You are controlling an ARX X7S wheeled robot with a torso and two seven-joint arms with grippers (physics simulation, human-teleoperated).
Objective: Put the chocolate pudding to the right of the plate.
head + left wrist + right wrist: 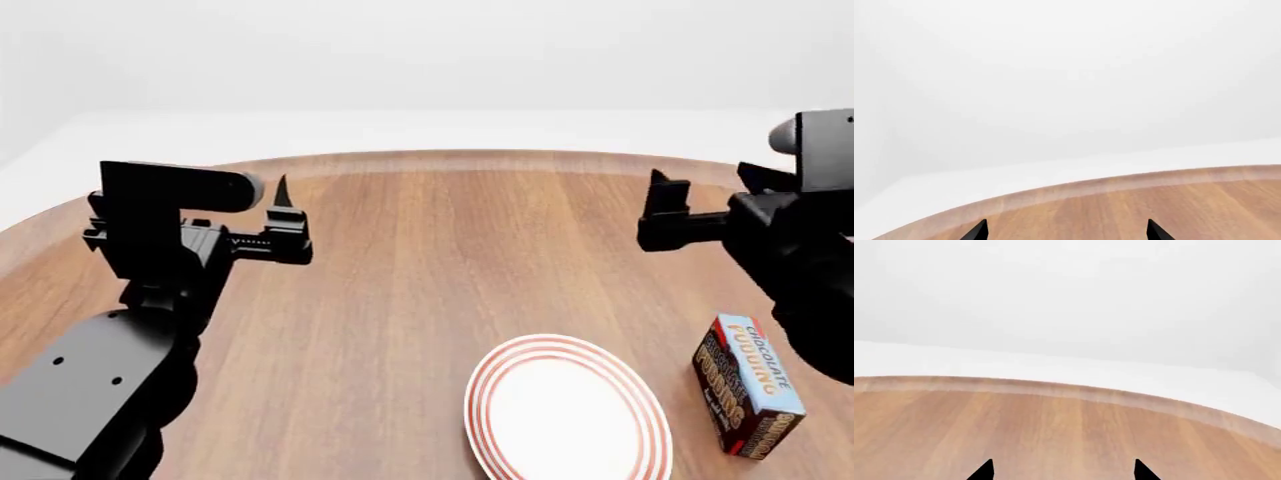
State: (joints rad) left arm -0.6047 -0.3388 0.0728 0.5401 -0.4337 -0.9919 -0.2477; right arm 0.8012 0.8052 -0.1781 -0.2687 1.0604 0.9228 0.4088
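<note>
Fingertips (pixel 981 231) of the left gripper (pixel 1066 232) show as two black points set well apart in the left wrist view — spread wide, nothing between them, only the wooden table (pixel 1154 210) and its curved edge ahead.

Head view: the chocolate pudding (pixel 747 386) lies on the table just beside the plate (pixel 567 410), at its right, with a small gap between them. Both arms hang raised and well clear of it; the right gripper (pixel 663 212) holds nothing. The placement looks done to me — the best move now is to keep the arms up and away so the carton is not nudged.

Right wrist view: its tips too stand apart, empty, over bare wood.
</note>
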